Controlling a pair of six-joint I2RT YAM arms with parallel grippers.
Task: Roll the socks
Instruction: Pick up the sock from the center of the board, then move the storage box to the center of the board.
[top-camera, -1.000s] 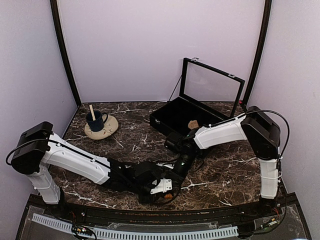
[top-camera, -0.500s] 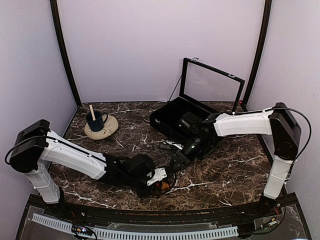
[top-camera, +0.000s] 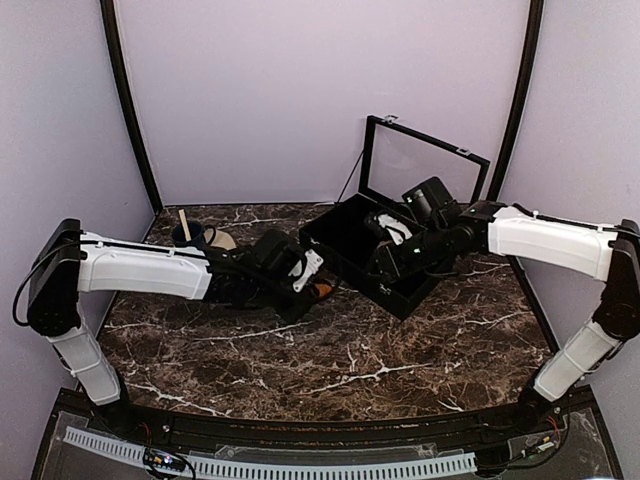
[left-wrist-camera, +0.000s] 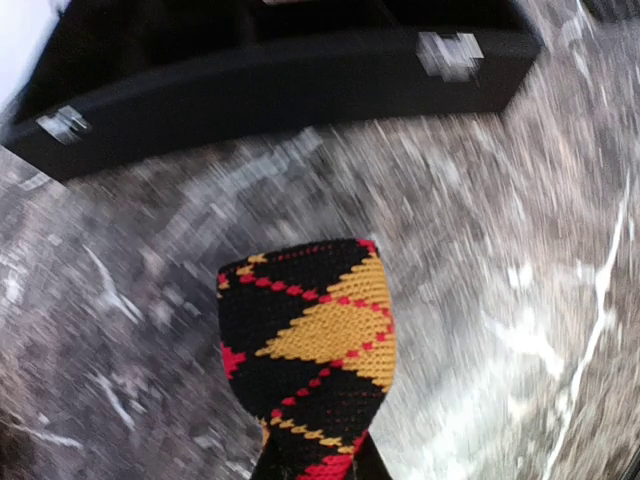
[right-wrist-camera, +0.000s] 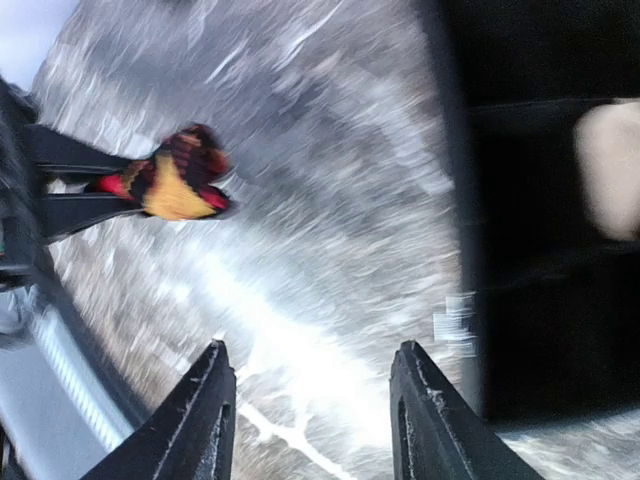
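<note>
Left gripper (top-camera: 315, 287) is clamped shut on the argyle sock (left-wrist-camera: 305, 340), which is rolled into a small bundle: black with orange diamonds and red stitch lines. The bundle sticks out past the fingers over the middle of the marble tabletop (top-camera: 350, 360), a little toward the far edge and just left of the black case (left-wrist-camera: 280, 90). It is held clear of the marble.

Right gripper (right-wrist-camera: 315, 420) is at the case's near wall; its jaws stand apart with nothing between them.

The tan sock (right-wrist-camera: 610, 165) lies inside the case, blurred to a pale lump.

The glass lid (top-camera: 425, 137) is propped up at the far right. A dark mug (top-camera: 190, 238) with a stick stands near the far-left corner.
</note>
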